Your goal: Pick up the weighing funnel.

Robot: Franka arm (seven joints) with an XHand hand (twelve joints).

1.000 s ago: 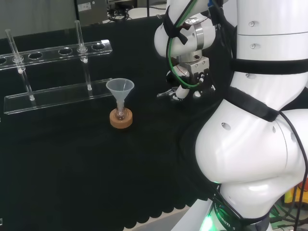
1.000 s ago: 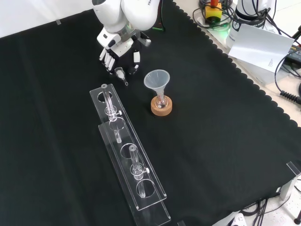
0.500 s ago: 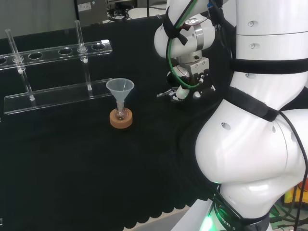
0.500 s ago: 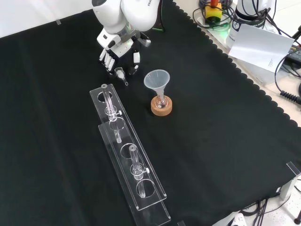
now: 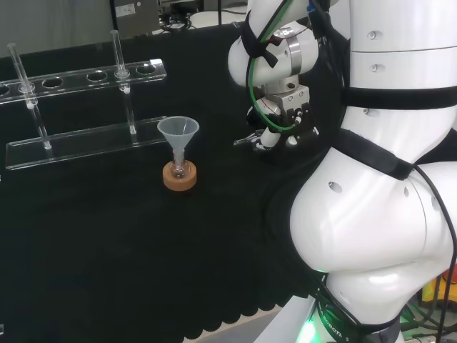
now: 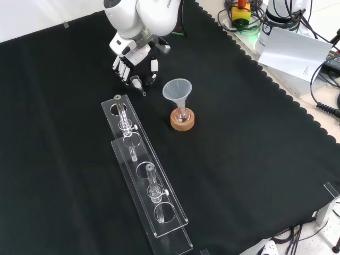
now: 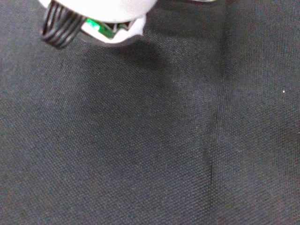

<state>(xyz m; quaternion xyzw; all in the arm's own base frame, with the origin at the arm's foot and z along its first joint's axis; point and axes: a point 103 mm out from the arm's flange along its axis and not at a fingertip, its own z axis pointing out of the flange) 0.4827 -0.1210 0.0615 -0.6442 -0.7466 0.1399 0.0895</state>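
Hand [image 6: 133, 54] at 11 o'clock of the funnel [image 6: 177, 89] in the front view, low over the black cloth of the table [image 6: 255, 138]. It is open, fingers [image 6: 120, 66] fairly straight and pointing down, thumb set apart, and grips nothing. Weighing funnel [image 6: 137, 82], small and clear, lies below the gap between them, at 10 o'clock of the funnel; contact cannot be told. Funnel stands mouth up, stem in a small flask [image 6: 183, 113] on a cork ring [image 6: 182, 122]. Clear tube rack [image 6: 144, 178] lies at 7 o'clock.
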